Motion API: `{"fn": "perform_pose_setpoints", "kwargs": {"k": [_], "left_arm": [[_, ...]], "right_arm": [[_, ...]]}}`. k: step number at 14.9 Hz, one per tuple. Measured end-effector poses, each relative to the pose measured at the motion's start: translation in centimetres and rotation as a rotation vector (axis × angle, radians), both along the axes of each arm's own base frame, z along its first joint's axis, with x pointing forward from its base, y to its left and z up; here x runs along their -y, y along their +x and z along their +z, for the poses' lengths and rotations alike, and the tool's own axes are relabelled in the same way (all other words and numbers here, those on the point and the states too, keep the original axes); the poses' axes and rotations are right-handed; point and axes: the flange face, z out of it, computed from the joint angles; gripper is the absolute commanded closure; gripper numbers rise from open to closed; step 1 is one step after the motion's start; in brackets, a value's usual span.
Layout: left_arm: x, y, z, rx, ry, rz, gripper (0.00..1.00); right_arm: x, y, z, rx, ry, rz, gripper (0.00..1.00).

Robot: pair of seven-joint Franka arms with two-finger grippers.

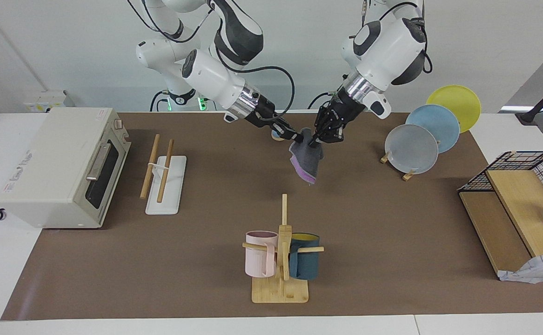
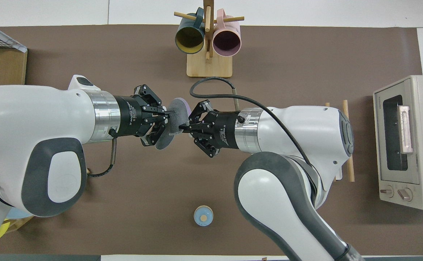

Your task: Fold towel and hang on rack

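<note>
Mid-air handover within the hanging step: towel (image 1: 306,160) dangling between left pincer (image 1: 316,139) and right pincer (image 1: 298,137), both clamped on its top edge above the bench (image 1: 369,223); next, carriage to the rack (image 1: 162,174).

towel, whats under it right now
The towel hangs in the air, pinched at its top by the left gripper and right gripper. Below it lies only bare brown mat; the overhead view's arms cover part of that spot.
</note>
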Motion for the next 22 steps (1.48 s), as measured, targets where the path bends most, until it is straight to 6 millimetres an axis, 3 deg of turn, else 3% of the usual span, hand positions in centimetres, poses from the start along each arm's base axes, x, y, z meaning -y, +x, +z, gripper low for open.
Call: {"fn": "perform_pose_setpoints", "kwargs": {"k": [8, 9, 14, 18, 22], "left_arm": [[0.2, -0.1, 0.0, -0.009, -0.002, 0.01, 1.0], [0.3, -0.2, 0.0, -0.009, -0.002, 0.008, 0.01], [0.4, -0.3, 0.1, 0.006, 0.001, -0.014, 0.0], [0.4, -0.3, 0.2, 0.008, 0.001, -0.016, 0.0], [0.4, -0.3, 0.2, 0.008, 0.001, -0.016, 0.0]], "right_arm": [[0.7, 0.2, 0.0, 0.019, -0.012, 0.037, 1.0], [0.7, 0.2, 0.0, 0.028, -0.025, 0.046, 1.0], [0.4, -0.1, -0.1, 0.033, -0.052, 0.083, 1.0], [0.5, -0.7, -0.4, 0.068, -0.145, 0.211, 1.0], [2.8, -0.7, 0.3, 0.13, -0.245, 0.367, 1.0]]}}
